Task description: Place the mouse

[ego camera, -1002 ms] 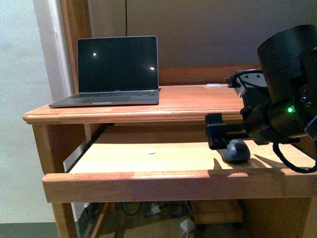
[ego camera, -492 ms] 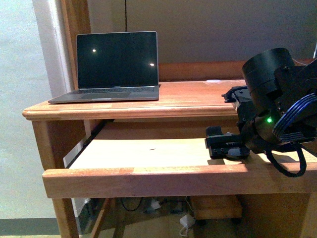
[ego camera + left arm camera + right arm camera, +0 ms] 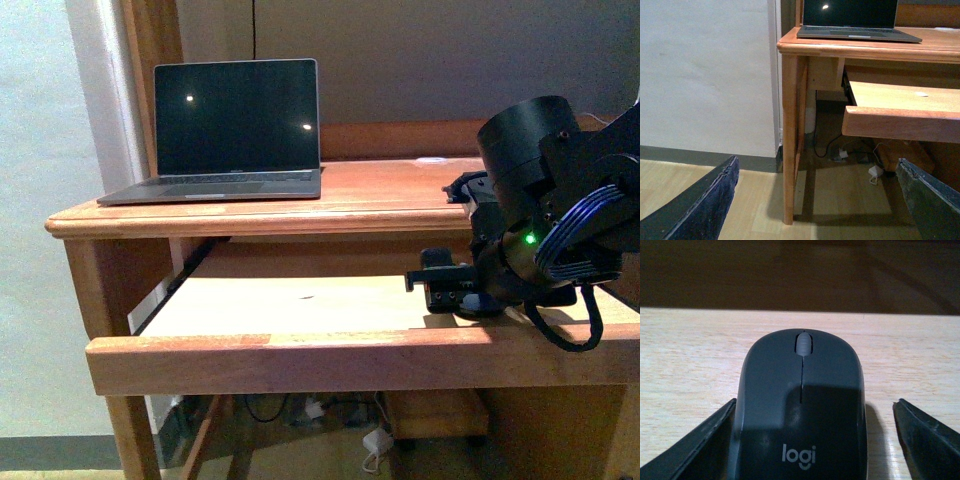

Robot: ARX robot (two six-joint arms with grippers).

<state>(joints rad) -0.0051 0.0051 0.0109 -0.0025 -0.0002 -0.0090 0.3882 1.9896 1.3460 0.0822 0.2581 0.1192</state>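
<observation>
Dark grey mouse (image 3: pixel 801 390) flat on pull-out wooden shelf (image 3: pixel 300 305) below table (image 3: pixel 380 190) top, sitting btwn fingers (image 3: pixel 700 450) of right claw (image 3: pixel 815 405). Spread apart, not clamped; clear gap at one side of mouse. Left claw (image 3: pixel 817 161) also wide apart, facing table leg (image 3: pixel 790 150).

The wooden counter (image 3: pixel 390 195) carries an open laptop (image 3: pixel 235 130) at its left end, screen dark. A pull-out shelf (image 3: pixel 300 310) stands extended below the laptop's level. The mouse (image 3: pixel 801 410) lies flat on this shelf, below and well right of the laptop.
</observation>
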